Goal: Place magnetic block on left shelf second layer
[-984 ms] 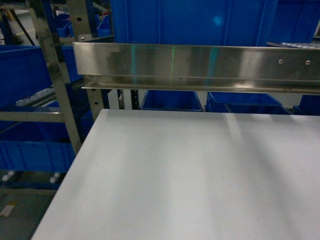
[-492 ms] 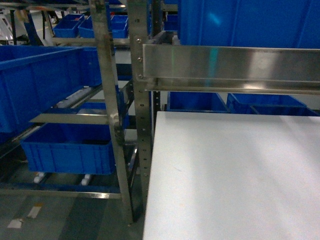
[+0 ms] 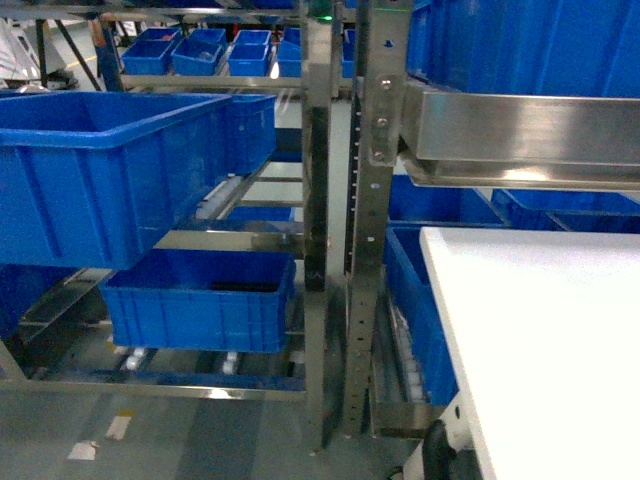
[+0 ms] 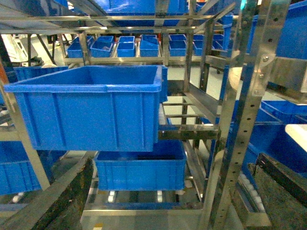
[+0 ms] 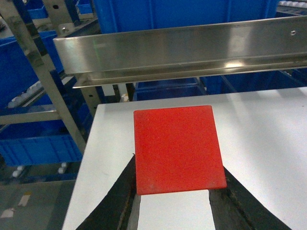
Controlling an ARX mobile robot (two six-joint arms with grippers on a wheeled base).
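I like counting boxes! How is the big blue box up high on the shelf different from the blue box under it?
The upper blue bin sits on the second tier and sticks out past the rack's front; the lower blue bin sits one tier down, further back. The upper bin looks bigger and deeper, though it is also nearer the camera. Little of the upper bin's inside can be seen; the lower bin's inside looks largely empty. Both are blue plastic with thick rims.

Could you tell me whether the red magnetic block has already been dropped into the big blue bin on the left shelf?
No: the right wrist view shows the magnetic block gripped in the right hand above the white tabletop.
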